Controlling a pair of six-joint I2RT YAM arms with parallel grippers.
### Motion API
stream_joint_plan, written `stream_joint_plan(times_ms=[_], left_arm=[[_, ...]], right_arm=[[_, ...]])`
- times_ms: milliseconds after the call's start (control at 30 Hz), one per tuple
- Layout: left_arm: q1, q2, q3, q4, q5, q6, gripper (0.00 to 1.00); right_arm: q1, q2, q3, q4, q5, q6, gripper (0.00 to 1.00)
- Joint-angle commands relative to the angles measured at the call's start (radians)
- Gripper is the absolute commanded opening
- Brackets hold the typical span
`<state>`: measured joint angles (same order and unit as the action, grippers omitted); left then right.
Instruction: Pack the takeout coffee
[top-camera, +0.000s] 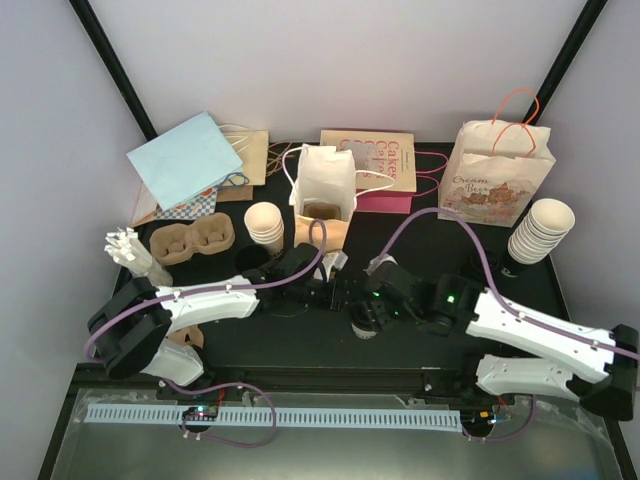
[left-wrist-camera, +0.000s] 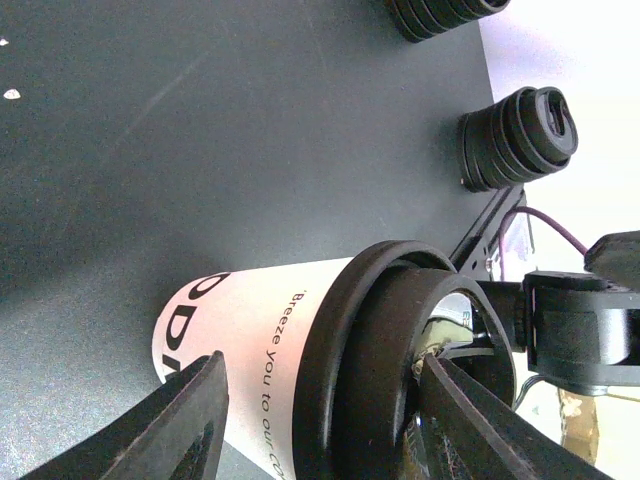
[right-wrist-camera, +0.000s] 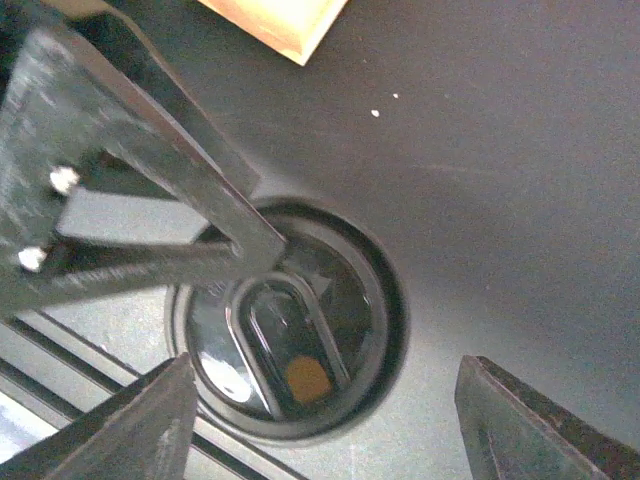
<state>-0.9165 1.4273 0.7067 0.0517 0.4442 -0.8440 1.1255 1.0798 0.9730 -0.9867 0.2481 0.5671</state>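
Note:
The takeout coffee (left-wrist-camera: 250, 335) is a white cup with black print and a black lid (left-wrist-camera: 365, 370). It fills the left wrist view, lying between the fingers of my left gripper (left-wrist-camera: 322, 368). One finger (left-wrist-camera: 470, 420) reaches onto the lid's top. The other finger (left-wrist-camera: 170, 425) stands beside the cup's lower side. The jaws are apart and I see no squeeze. From above, the right wrist view shows the lid (right-wrist-camera: 345, 285) under my open right gripper (right-wrist-camera: 328, 368), with the left finger (right-wrist-camera: 190, 195) laid across it. In the top view both grippers (top-camera: 345, 295) (top-camera: 367, 312) meet mid-table and hide most of the cup.
An open white paper bag (top-camera: 325, 190) stands just behind the grippers. A brown pulp carrier (top-camera: 192, 240) and a cup stack (top-camera: 265, 225) lie at the left, another cup stack (top-camera: 540, 230) at the right. Black lid stacks (left-wrist-camera: 515, 135) sit nearby. Printed bags (top-camera: 495, 175) line the back.

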Motion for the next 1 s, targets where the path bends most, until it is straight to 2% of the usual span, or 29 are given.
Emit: stream_joint_plan(times_ms=[0,267,400,433,567,967], left_arm=[[-0.016,0.016,0.033,-0.079,-0.033,0.027,0.54],[-0.024,0.019,0.040,-0.091,-0.041,0.033,0.53],[-0.025,0.016,0.040,-0.098,-0.050,0.034,0.52],[-0.025,0.016,0.040,-0.098,-0.050,0.034,0.52],[-0.025,0.019,0.040,-0.100,-0.051,0.035,0.51],[-0.025,0.029,0.048,-0.103,-0.046,0.038,0.50]], right_arm=[[-0.039,-0.119,-0.090,0.015,-0.064,0.118,0.70],[-0.182,-0.288,-0.228,0.074,-0.211,0.167,0.50],[-0.201,-0.323,-0.272,0.130,-0.262,0.207,0.25],[-0.203,-0.323,-0.279,0.143,-0.270,0.213,0.22],[-0.217,-0.301,-0.292,0.159,-0.277,0.213,0.18],[-0.260,-0.265,-0.323,0.176,-0.298,0.196,0.13]])
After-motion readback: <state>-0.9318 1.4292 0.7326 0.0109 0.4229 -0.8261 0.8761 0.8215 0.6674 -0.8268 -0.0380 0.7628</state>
